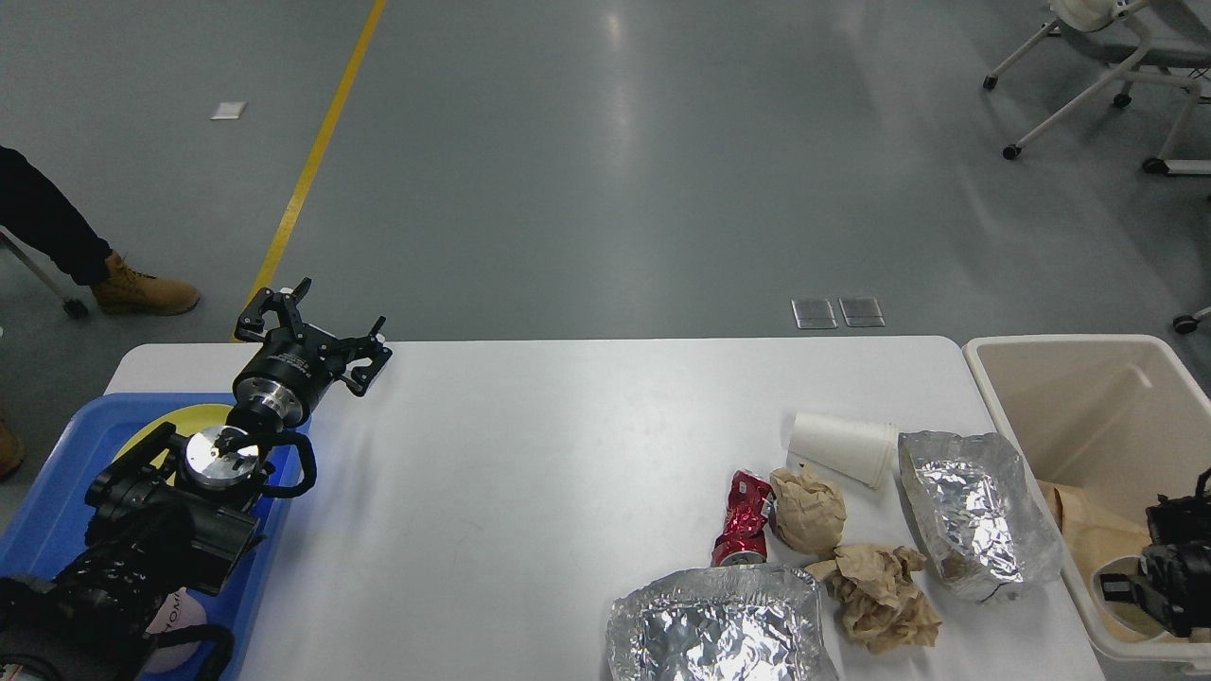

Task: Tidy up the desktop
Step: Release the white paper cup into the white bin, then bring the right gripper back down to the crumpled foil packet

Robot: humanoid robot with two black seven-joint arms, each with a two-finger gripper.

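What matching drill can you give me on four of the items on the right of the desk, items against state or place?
Items:
1. white paper cup
2. red can
3. brown paper bag
4. foil tray

States or places:
A. inside the beige bin
B. lying on its side
C. crushed
D. at the desktop's near edge

Pairs: 1-B, 2-C, 3-A, 4-D

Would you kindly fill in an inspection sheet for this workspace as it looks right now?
Surface: white desktop, mostly bare at centre.
Job's things: white cup on its side, crushed red can, two brown paper wads, two foil containers.
Clutter: blue tray at left, beige bin at right.
Hands: left hand open above the far left edge; right hand over the bin, state unclear.
Cables: black cable looped along the left arm.
Surroundings: grey floor, yellow line, wheeled chair, someone's boot.
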